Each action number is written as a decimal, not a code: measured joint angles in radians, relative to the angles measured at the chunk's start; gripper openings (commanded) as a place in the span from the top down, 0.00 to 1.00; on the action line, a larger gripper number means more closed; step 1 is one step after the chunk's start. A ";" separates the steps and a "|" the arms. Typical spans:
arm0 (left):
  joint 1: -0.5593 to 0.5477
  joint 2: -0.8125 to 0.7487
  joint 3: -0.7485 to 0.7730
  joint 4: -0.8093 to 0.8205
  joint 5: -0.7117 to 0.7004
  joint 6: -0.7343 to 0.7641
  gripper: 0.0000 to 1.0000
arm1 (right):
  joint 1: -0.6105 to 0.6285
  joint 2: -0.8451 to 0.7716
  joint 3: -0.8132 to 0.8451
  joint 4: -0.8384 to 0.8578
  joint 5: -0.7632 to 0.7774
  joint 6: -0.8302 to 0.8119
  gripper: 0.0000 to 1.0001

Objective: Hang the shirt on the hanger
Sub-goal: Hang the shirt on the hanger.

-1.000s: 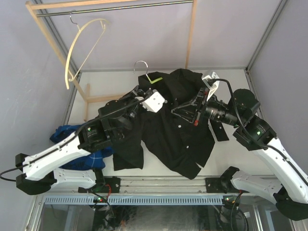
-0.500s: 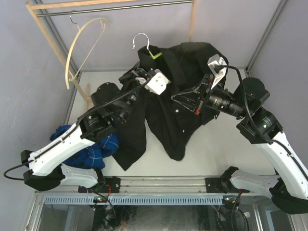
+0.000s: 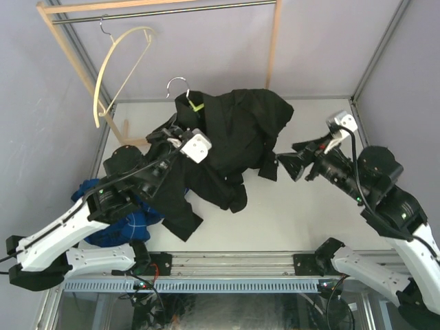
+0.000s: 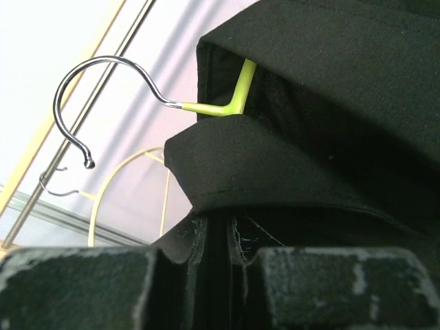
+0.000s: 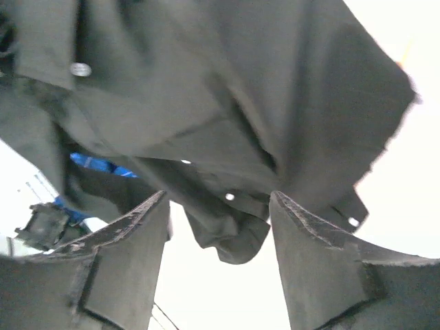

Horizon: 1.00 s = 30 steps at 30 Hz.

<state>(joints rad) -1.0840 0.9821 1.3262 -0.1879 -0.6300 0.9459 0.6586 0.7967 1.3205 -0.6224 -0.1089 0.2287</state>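
The black shirt [image 3: 230, 134] hangs draped over the lime-green hanger [image 3: 198, 108], whose silver hook [image 3: 176, 85] sticks up at the back left. My left gripper [image 3: 180, 139] is shut on the shirt's fabric just below the hanger's neck. In the left wrist view black folds fill the gap between the fingers [image 4: 82, 289], under the green neck [image 4: 236, 93] and the hook [image 4: 103, 72]. Whether a hanger arm lies inside the pinched fold I cannot tell. My right gripper [image 3: 283, 165] is open, to the right of the shirt and apart from it. The shirt [image 5: 206, 96] hangs ahead of the right gripper [image 5: 220, 227].
A cream hanger [image 3: 117, 65] hangs on the metal rail [image 3: 165, 12] of the wooden rack [image 3: 69, 65] at the back left. A blue plaid shirt [image 3: 113, 223] lies bunched at the table's left side, under my left arm. The table [image 3: 309, 220] is white.
My right gripper has opened, let go of the shirt and drawn back to the right. My left arm has swung the hanger and shirt leftwards; the shirt's right side has dropped.
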 measured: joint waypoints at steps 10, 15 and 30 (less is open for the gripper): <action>0.000 -0.095 -0.044 -0.138 -0.008 -0.114 1.00 | -0.006 -0.154 -0.360 0.090 0.142 0.048 0.14; 0.000 -0.076 -0.044 -0.183 -0.008 -0.143 1.00 | 0.099 -0.134 -0.486 0.239 0.215 0.077 0.33; 0.000 -0.082 -0.042 -0.219 0.010 -0.167 1.00 | 0.132 -0.032 -0.623 0.558 0.488 0.062 1.00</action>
<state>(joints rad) -1.0840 0.9001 1.2846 -0.4065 -0.6201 0.7792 0.7910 0.7643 0.6975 -0.0647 0.3786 0.2909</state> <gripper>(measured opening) 0.136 0.206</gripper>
